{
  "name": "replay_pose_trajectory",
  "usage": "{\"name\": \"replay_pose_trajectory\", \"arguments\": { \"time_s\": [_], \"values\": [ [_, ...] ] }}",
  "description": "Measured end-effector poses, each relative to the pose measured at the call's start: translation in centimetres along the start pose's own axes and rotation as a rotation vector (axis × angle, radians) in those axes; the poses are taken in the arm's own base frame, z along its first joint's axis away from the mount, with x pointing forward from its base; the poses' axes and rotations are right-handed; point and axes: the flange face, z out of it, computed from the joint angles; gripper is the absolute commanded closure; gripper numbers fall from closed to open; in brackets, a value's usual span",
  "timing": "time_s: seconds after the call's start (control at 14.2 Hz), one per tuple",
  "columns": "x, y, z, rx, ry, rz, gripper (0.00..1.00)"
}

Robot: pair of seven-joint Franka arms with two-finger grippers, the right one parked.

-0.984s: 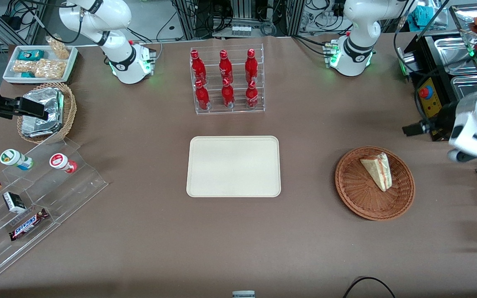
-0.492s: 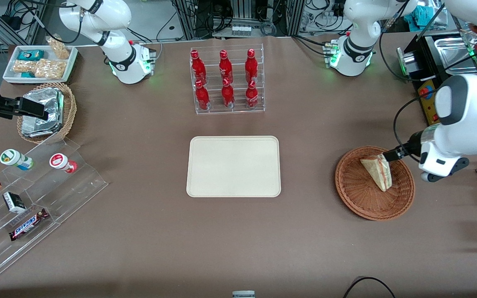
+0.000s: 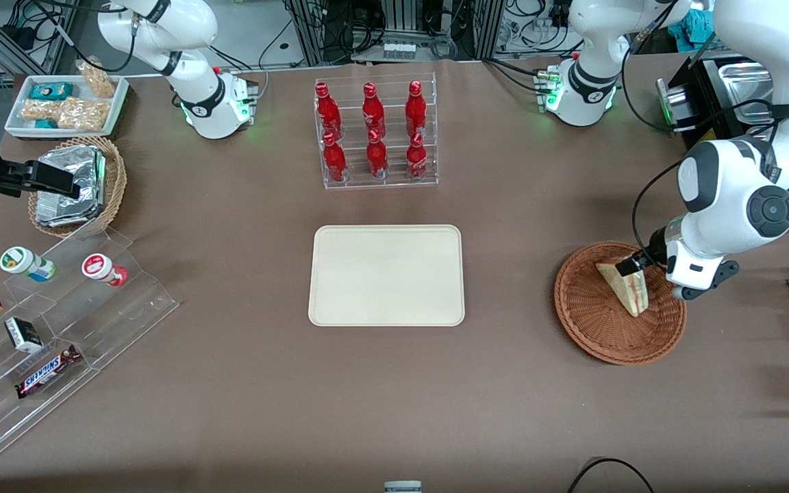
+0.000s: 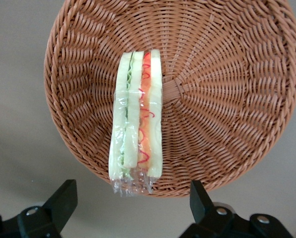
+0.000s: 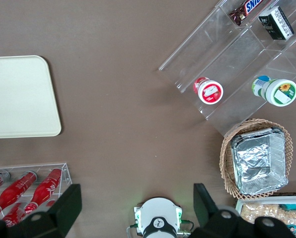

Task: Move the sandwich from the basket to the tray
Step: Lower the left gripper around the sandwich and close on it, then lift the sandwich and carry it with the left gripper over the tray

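A: From the front, the gripper [image 3: 631, 263] hangs over the sandwich [image 3: 624, 286] in the basket [image 3: 619, 302]; the tray [image 3: 387, 274] lies well apart on the desk [image 3: 244, 383].

B: At the wrist, its fingers [image 4: 63, 198] stand spread, perhaps offset from the sandwich's [image 4: 137, 119] middle. It should centre, descend, then close gently on the bread faces.

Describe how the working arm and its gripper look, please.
The left arm has glossy white rounded shells with dark grey joint caps and black cables along it. Its gripper, above the basket's sandwich, has black fingers.
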Motion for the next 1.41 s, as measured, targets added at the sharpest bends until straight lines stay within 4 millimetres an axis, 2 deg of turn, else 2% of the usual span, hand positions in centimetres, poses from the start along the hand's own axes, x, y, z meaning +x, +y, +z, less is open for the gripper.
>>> {"name": "replay_pose_trajectory", "arguments": {
  "time_s": [0.14,0.49,0.77,0.84,0.98,1.12,1.27,1.41],
  "values": [
    [0.2,0.0,0.2,-0.009,0.016,-0.003,0.0],
    [0.2,-0.2,3.1,-0.03,0.049,-0.018,0.0],
    [0.5,-0.1,4.2,-0.033,0.049,-0.024,0.0],
    [0.6,0.0,4.6,-0.034,0.049,-0.029,0.06],
    [0.9,0.1,5.7,-0.037,0.048,-0.042,0.39],
    [1.1,0.2,6.7,-0.043,0.05,-0.073,0.68],
    [1.2,0.2,7.1,-0.042,0.047,-0.087,0.82],
    [1.2,0.2,7.1,-0.043,0.048,-0.092,0.88]
  ]
}}
